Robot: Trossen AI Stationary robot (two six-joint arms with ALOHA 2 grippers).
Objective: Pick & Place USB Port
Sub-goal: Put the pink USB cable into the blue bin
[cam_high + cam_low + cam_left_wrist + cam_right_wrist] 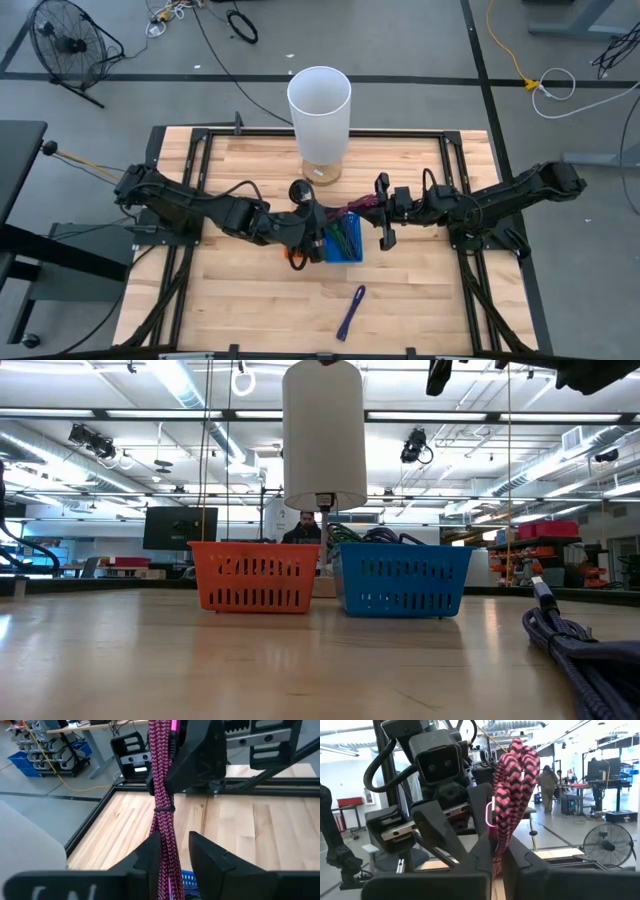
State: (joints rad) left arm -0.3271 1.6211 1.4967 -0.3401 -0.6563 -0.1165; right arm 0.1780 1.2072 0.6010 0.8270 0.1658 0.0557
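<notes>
R gripper [497,852] pinching pink cable [512,780], L gripper [172,855] loosened

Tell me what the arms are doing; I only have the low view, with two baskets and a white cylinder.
Observer: Seen from above, the left gripper and right gripper meet over the blue basket.
Operator: Carrying anything?
Observer: A pink braided cable hangs between them.
Operator: Who holds it?
Observer: The right gripper is shut on it; the left gripper's fingers stand open around it, with a gap on one side.
</notes>
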